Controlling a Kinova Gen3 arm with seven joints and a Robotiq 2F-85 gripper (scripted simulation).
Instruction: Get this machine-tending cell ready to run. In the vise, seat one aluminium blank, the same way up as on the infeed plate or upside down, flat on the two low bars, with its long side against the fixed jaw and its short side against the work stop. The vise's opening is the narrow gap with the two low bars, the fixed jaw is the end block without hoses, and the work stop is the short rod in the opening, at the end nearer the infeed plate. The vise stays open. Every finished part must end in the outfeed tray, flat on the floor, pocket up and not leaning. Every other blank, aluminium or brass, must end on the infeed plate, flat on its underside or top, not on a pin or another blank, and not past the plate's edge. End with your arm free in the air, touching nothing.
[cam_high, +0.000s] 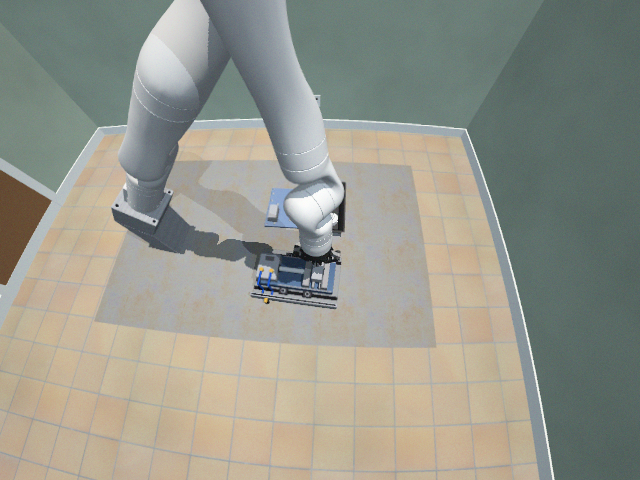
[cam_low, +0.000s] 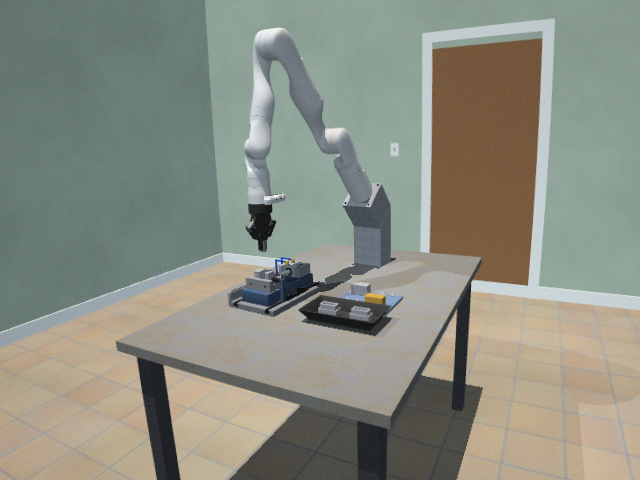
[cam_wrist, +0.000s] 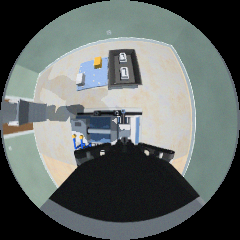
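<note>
My gripper (cam_low: 262, 241) is shut and empty. It hangs in the air above the vise (cam_low: 274, 293), touching nothing. In the wrist view its closed fingertips (cam_wrist: 124, 142) point down at the vise (cam_wrist: 105, 127). The vise (cam_high: 297, 281) has blue hoses at its left end. A pale grey block (cam_high: 316, 277) sits by the hose-free end; I cannot tell whether it is a blank or the jaw. The infeed plate carries an aluminium blank (cam_low: 360, 287) and a brass blank (cam_low: 374, 298). The black outfeed tray (cam_low: 345, 311) holds two finished parts (cam_low: 329, 307) (cam_low: 360, 312), lying flat.
The arm's grey base pedestal (cam_low: 369, 227) stands at the back of the table. My forearm hides most of the tray and part of the infeed plate (cam_high: 281, 206) in the overhead view. The tray lies right beside the plate.
</note>
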